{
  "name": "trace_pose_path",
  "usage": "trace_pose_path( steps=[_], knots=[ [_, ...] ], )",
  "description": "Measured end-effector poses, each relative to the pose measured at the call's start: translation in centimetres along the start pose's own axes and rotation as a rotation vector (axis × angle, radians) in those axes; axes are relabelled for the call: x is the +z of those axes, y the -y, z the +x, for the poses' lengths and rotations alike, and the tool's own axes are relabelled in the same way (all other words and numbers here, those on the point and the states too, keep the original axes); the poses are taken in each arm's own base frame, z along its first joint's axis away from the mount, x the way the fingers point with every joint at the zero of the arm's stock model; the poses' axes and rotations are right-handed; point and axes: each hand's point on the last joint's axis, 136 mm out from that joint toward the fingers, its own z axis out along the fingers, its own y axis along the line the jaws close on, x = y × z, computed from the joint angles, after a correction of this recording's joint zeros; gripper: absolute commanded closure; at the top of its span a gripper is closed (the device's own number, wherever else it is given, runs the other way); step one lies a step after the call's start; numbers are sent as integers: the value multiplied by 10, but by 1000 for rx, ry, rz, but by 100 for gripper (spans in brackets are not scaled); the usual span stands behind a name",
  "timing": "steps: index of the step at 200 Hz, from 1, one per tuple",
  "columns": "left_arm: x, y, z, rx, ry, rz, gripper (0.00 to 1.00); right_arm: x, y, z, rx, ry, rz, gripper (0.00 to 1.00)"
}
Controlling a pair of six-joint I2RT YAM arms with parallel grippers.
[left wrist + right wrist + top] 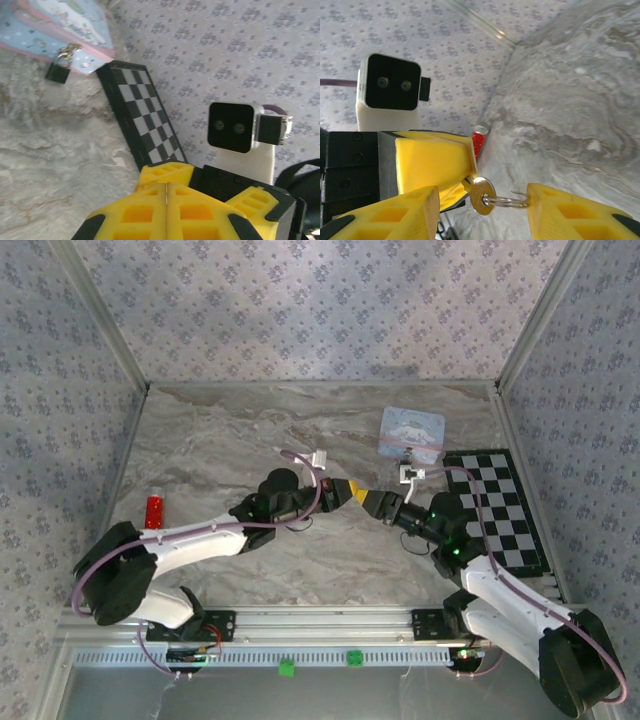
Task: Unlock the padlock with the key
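looks like a hand-over of the key (482, 196) in mid-air above the middle of the counter (230, 440). blade tucked into the tip of the left gripper (468, 176), pressed together and pinching it, round head and wire ring (512, 201) hanging free. flanked on both sides by the spread fingers of the right gripper (378, 502), apparently not yet touched. to do this well: close the right gripper squarely on the flat head, clear of the ring; avoid trapping the ring under a pad, likely to make the key swivel; let go with the left only once the right grip looks firm; aim to end with the blade bare and pointing outward, ready for the keyhole. padlock (58, 73) well apart from both grippers, toward the far right, shackle hooked through the gold clasp on the front of the pale-blue cartoon tin (75, 22), near the checkerboard (145, 115). marbled grey counter, smooth-looking and probably slippery under the tin, so worth bracing it with the freed left gripper. patterned wallpaper (300, 300) on 3 sides; red stick (154, 511) standing off at the left edge.
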Motion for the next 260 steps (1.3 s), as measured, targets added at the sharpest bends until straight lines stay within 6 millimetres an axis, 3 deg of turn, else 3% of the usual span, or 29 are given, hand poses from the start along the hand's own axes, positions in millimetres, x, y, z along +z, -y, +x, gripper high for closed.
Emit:
trace_pose_path(
  steps=[29,93,215,260],
  knots=[
    [-9,17,-6,28,13,45,100,2,-18,-2,-41,-18,-61,52],
    [-21,40,-8,85,-10,124,100,-2,-33,10,-127,-70,-122,56],
    [-34,35,-3,127,-47,121,100,1,-38,6,-179,-61,-142,59],
    [-34,34,-3,127,-53,124,100,2,-45,7,-191,-72,-169,71]
  ],
)
